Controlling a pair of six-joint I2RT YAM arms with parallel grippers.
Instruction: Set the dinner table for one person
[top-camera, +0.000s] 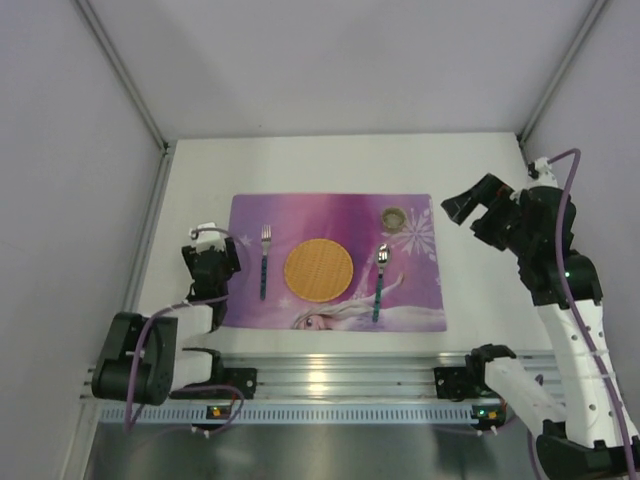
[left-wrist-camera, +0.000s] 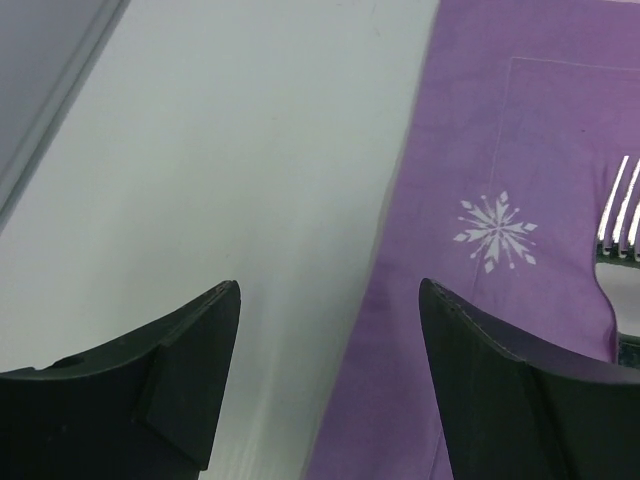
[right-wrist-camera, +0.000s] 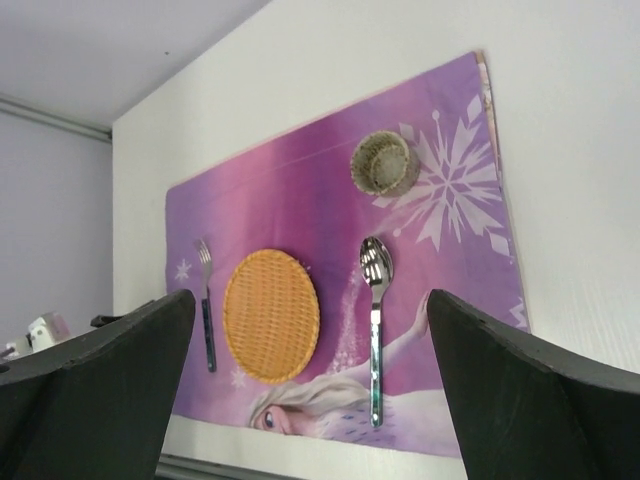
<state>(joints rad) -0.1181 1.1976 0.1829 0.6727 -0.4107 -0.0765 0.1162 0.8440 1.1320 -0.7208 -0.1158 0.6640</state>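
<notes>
The white dinner table (top-camera: 330, 165) carries a purple princess placemat (top-camera: 335, 215). On the mat lie a round woven orange plate (top-camera: 318, 271) in the middle, a fork (top-camera: 265, 260) to its left, a spoon (top-camera: 380, 280) to its right, and a small woven cup (top-camera: 395, 217) at the mat's far right. My left gripper (top-camera: 212, 262) is open and empty, low over the mat's left edge, with the fork tines (left-wrist-camera: 622, 215) to its right. My right gripper (top-camera: 465, 210) is open and empty, raised right of the mat. The right wrist view shows the plate (right-wrist-camera: 271, 315), spoon (right-wrist-camera: 376, 320), fork (right-wrist-camera: 206, 315) and cup (right-wrist-camera: 382, 163).
Grey walls enclose the table on the left, back and right. A metal rail (top-camera: 330, 375) runs along the near edge with both arm bases. Bare white tabletop (left-wrist-camera: 230, 150) lies left of the mat and behind it.
</notes>
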